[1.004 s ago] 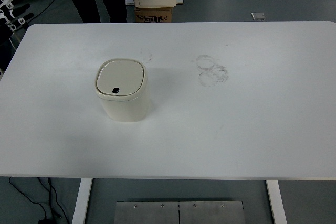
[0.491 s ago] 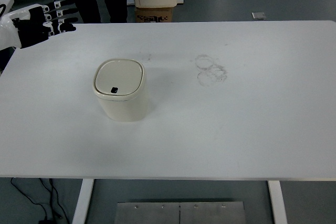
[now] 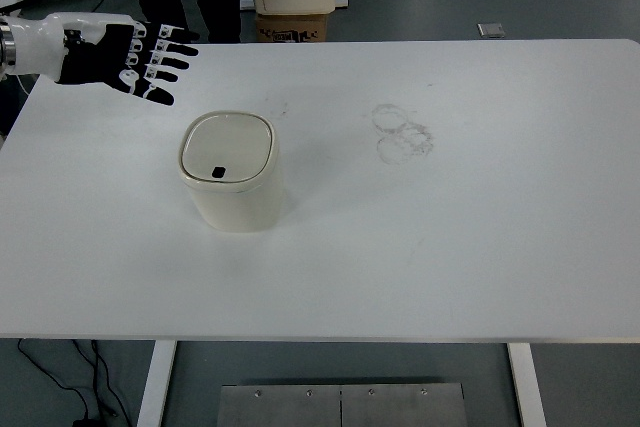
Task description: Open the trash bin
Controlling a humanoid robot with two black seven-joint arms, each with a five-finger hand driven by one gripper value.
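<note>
Trash bin (image 3: 235, 175), lid shut, is seen left of centre on the table (image 3: 450, 247), while the left hand (image 3: 115, 59), fingers (image 3: 165, 57) spread and empty, has been brought in nearer, so pressing seems imminent.

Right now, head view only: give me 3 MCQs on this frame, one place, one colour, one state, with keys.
1. Where does the trash bin stand on the table?
A. left of centre
B. far right corner
C. at the near edge

2. What colour is the bin?
A. black
B. cream
C. blue

3. What state is the bin's lid in?
A. removed
B. flipped up
C. closed

Key:
1 A: it sits left of the table's middle, with the ring marks to its right.
2 B: body and lid are cream, with only a small dark button.
3 C: the lid lies flat on the rim, and the left hand, fingers spread, is up-left of it, not touching.
</note>
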